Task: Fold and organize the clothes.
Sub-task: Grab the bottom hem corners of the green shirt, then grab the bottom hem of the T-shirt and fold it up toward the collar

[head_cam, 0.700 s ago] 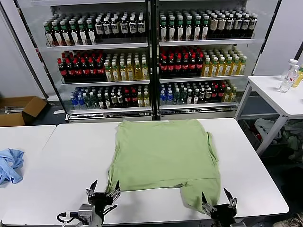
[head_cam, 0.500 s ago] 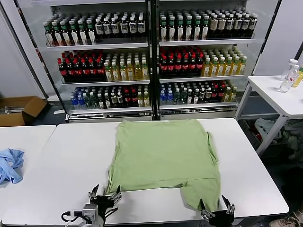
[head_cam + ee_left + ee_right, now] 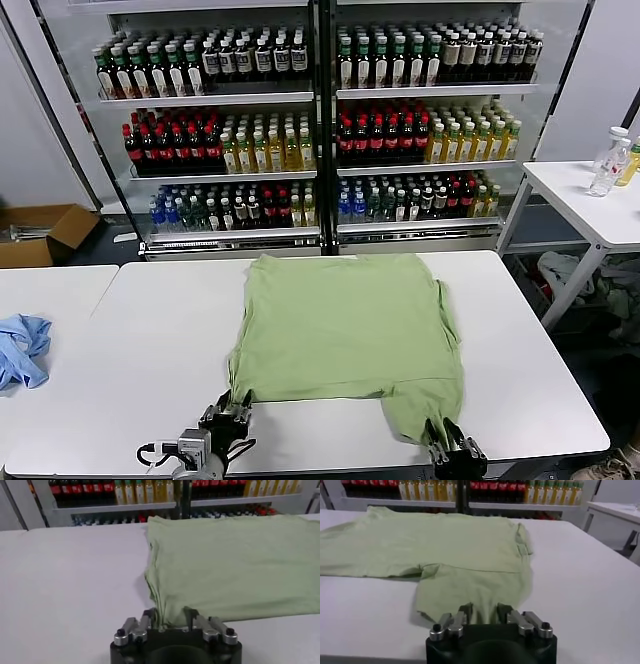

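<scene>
On the white table (image 3: 150, 330): a light green shirt (image 3: 345, 335) is laid out flat, spread across the middle of the tabletop, with one edge toward the drinks cooler and the near edge close to the robot.
Shirt shape: a narrower flap is seen hanging down toward the near right corner, past the straight near hem; a fold line is seen running along the right side.
Left gripper (image 3: 226, 412): it is placed at the near left corner of the shirt. In the left wrist view the left gripper (image 3: 169, 622) is seen with its fingers (image 3: 148, 618) drawn in on either side of a bunched bit of the green corner, closing but not yet pinching the cloth between them.
Right gripper (image 3: 450, 438): it is set at the tip of the near right flap, at the table's near edge. In the right wrist view the right gripper (image 3: 482, 611) is seen with its fingers (image 3: 465, 611) still apart on either side of the flap's edge, closing but the fabric not yet clamped there.
Shirt in wrist views: the shirt (image 3: 235, 565) is seen lying smooth beyond the left fingers, and the shirt (image 3: 445, 547) is seen stretching away flat from the right fingers.
Left side table: a crumpled light blue garment (image 3: 22, 348) is seen lying well apart from the shirt.
Background: a glass-fronted cooler (image 3: 320, 120) filled with rows of bottles is seen behind the table.
Far right: a second white table (image 3: 590, 205) is seen carrying a few bottles (image 3: 610, 160).
Far left floor: an open cardboard box (image 3: 40, 232) is seen.
</scene>
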